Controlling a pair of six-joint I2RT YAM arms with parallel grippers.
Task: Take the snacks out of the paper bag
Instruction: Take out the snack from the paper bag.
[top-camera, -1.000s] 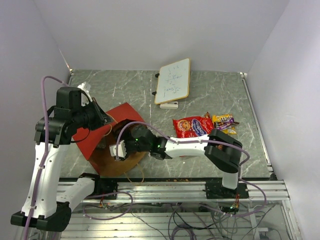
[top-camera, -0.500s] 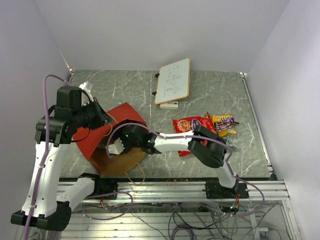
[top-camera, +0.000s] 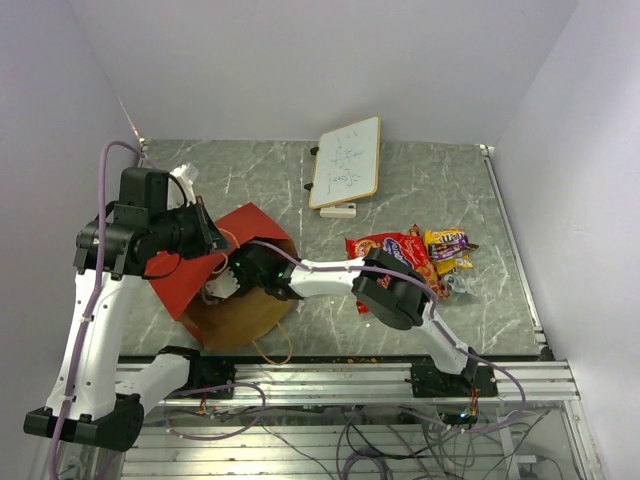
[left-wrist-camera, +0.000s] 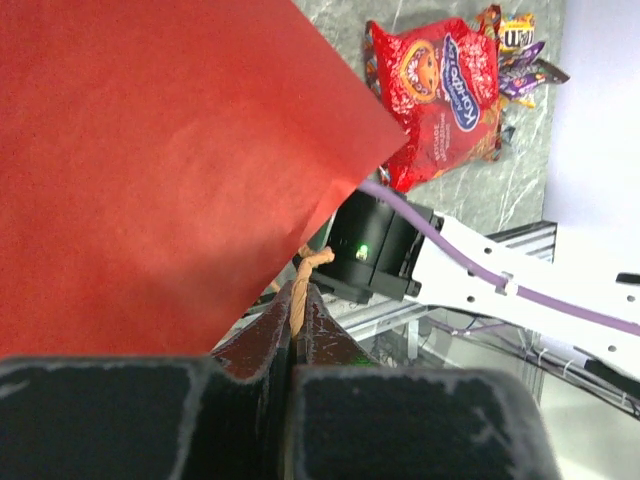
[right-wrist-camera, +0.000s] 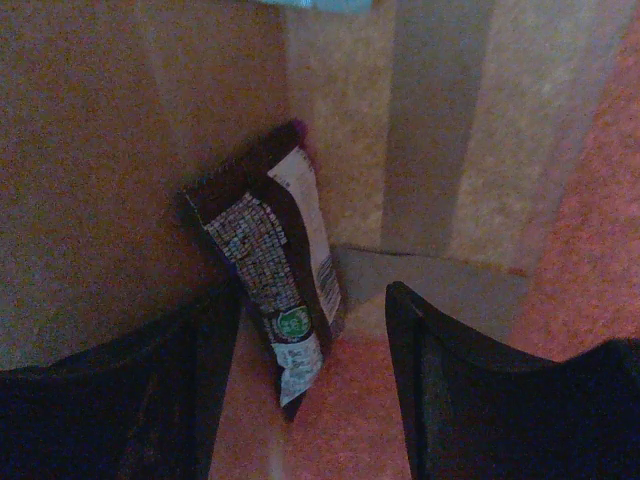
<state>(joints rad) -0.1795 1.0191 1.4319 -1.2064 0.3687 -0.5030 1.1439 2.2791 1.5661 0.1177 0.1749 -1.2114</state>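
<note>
progress: partway | out: cookie packet (top-camera: 385, 248), small candy bars (top-camera: 448, 245) on tabletop (top-camera: 430, 180), 3 o'clock of paper bag (top-camera: 185, 290) | left inside: dark candy bar (right-wrist-camera: 270, 270) against the wall | right gripper (right-wrist-camera: 310, 300): in bag, jaws apart around it, no grip yet | left gripper (left-wrist-camera: 293, 320): pinched on handle (left-wrist-camera: 312, 262)

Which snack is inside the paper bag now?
The dark-wrapped bar leaning against the inner wall of the paper bag; the red cookie packet and other candy bars lie out on the table.
</note>
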